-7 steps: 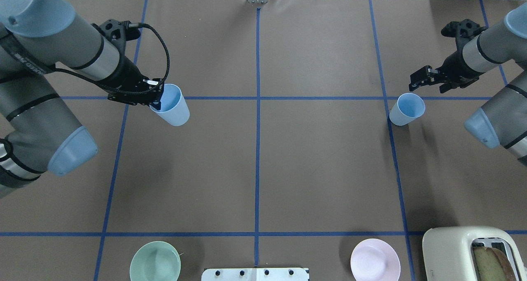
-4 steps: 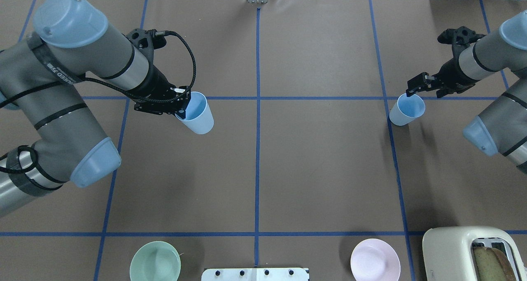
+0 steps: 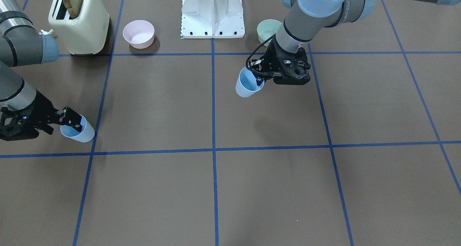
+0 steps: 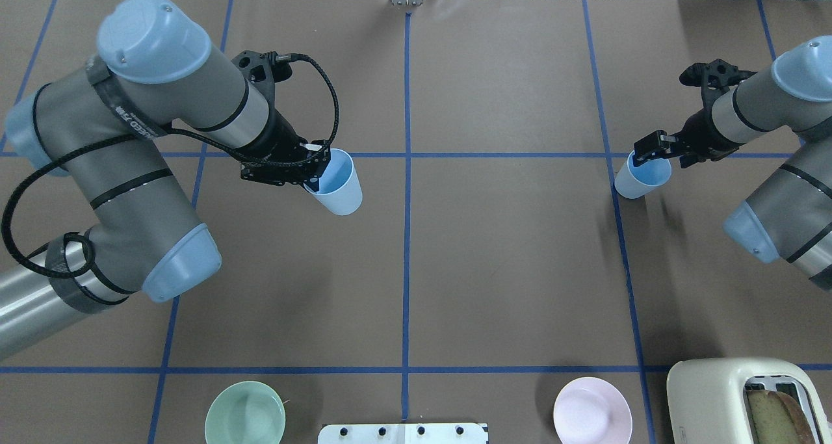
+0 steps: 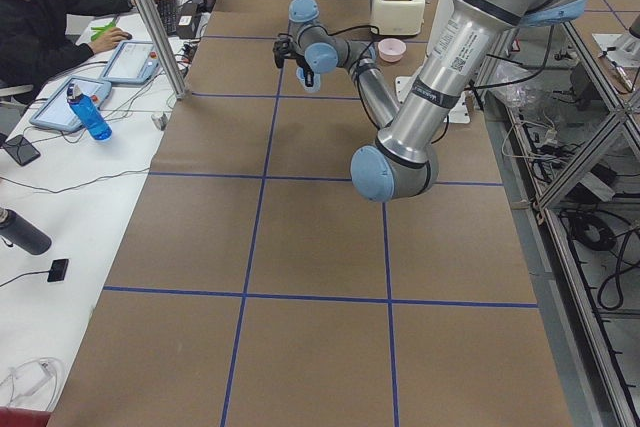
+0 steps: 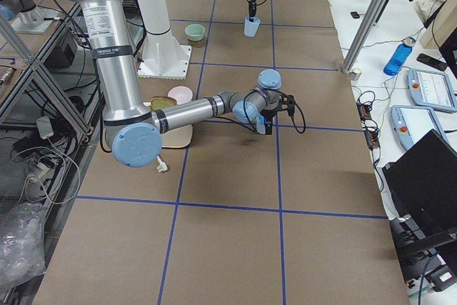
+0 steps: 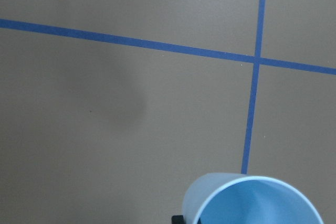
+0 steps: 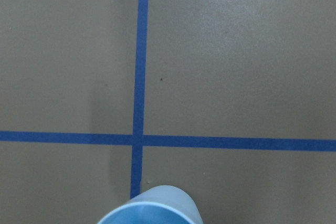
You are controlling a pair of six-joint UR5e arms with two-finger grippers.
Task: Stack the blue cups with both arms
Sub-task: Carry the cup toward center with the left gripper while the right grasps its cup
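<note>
Carried further toward centre, the left cup (image 4: 338,187) is held aloft at 9 o'clock, rim pinched by the left gripper (image 4: 315,168); the right cup (image 4: 640,179) stands at 3 o'clock, rim straddled by the right gripper (image 4: 647,154), still open; rims should be aligned before nesting.

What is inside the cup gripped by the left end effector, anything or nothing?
Empty: the overhead and front views look into the cup and show only its bare blue inside.
</note>
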